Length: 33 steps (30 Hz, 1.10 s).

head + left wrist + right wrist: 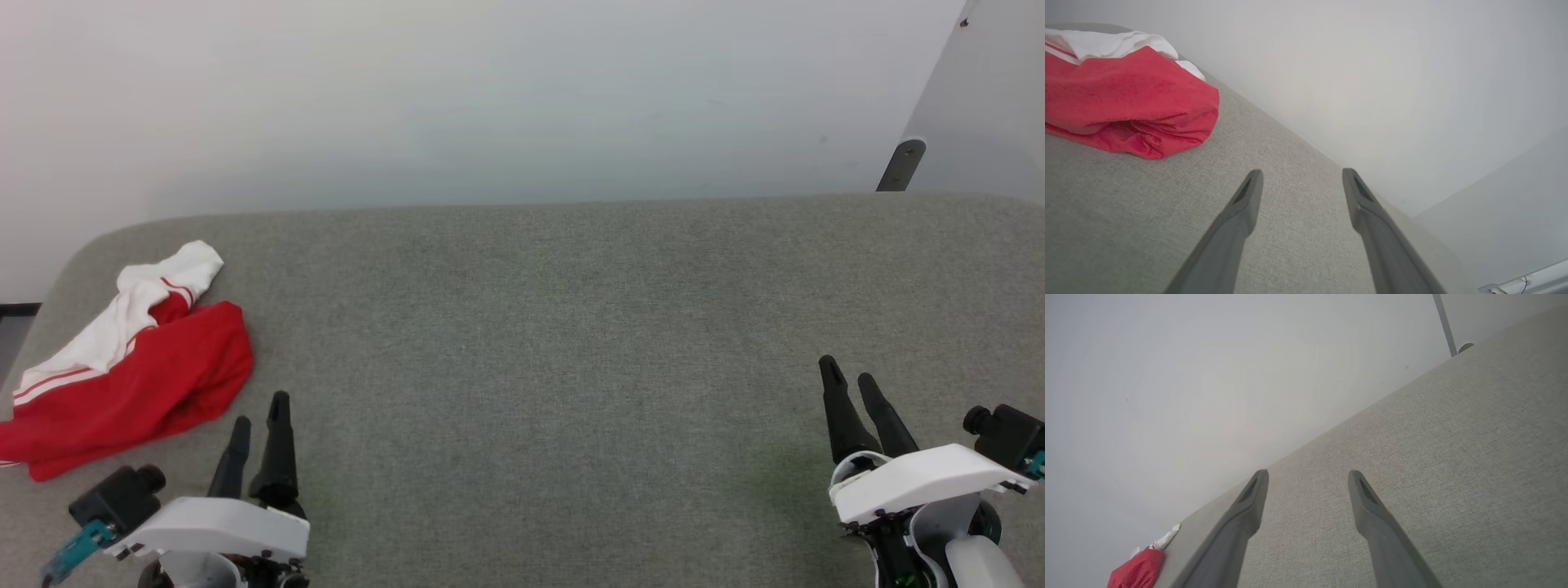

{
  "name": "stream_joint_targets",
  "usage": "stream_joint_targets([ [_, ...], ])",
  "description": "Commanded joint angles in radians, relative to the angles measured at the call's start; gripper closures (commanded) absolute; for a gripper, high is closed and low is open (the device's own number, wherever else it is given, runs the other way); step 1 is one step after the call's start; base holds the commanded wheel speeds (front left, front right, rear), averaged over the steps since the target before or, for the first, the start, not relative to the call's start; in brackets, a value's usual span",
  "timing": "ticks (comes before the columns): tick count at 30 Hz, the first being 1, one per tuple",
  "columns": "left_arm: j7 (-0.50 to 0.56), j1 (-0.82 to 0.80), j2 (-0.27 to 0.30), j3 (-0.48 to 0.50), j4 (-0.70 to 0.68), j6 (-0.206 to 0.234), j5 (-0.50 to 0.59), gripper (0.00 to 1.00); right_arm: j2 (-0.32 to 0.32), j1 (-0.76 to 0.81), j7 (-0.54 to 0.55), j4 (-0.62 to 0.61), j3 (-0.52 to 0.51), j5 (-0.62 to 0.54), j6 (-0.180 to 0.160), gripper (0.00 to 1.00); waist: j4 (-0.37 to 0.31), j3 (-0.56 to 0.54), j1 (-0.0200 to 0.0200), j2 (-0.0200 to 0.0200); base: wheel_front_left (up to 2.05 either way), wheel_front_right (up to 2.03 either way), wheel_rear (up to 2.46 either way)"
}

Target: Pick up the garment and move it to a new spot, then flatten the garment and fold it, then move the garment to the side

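Your red jersey T-shirt with white sleeves and red-and-white striped trim [131,376] is lying in a crumpled heap at the left end of the grey fabric-covered table [531,327], close to the rounded corner. The white sleeve part is bunched on the wall side and the red body spills toward the near edge.

Your left gripper [260,408] sits just right of the shirt's near end, close to it but not touching. In the left wrist view its two dark fingers [1241,212] are clearly spread, with just grey fabric between them, so it's got hold of nothing.

Your right gripper [846,369] is over at the right end, well apart from the shirt. It's also spread and empty in the right wrist view, where the shirt is a little red lump by the lower left corner.
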Motion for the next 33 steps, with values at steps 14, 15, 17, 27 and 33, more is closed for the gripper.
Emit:
stream_joint_targets([
  [14,-0.047,-0.018,0.027,-0.018,-0.024,0.024,0.207,0.0,0.009,-0.042,-0.05,-0.001,-0.011,-0.265,0.001,0.0,0.002,0.001,0.0,-0.0001,0.0,0.0,0.0],
  [15,-0.05,-0.017,0.028,-0.019,-0.024,0.025,0.218,0.0,0.01,-0.042,-0.052,-0.001,-0.011,-0.278,0.001,0.0,0.003,0.001,0.0,-0.0001,0.0,0.0,0.0],
  [17,-0.055,-0.016,0.03,-0.021,-0.022,0.027,0.24,0.0,0.013,-0.043,-0.058,0.001,-0.015,-0.303,0.001,0.0,0.003,-0.001,0.0,-0.0001,0.0,0.0,0.0],
  [27,-0.081,-0.017,0.035,-0.02,-0.013,0.03,0.336,0.0,0.017,-0.052,-0.084,0.009,-0.011,-0.415,0.001,0.0,0.001,-0.002,0.0,-0.0001,0.0,0.0,0.0],
  [33,-0.096,-0.017,0.031,-0.017,0.0,0.023,0.386,0.0,0.019,-0.054,-0.1,0.015,-0.011,-0.472,0.001,0.0,0.003,-0.003,0.0,-0.0001,0.0,0.0,0.0],
])
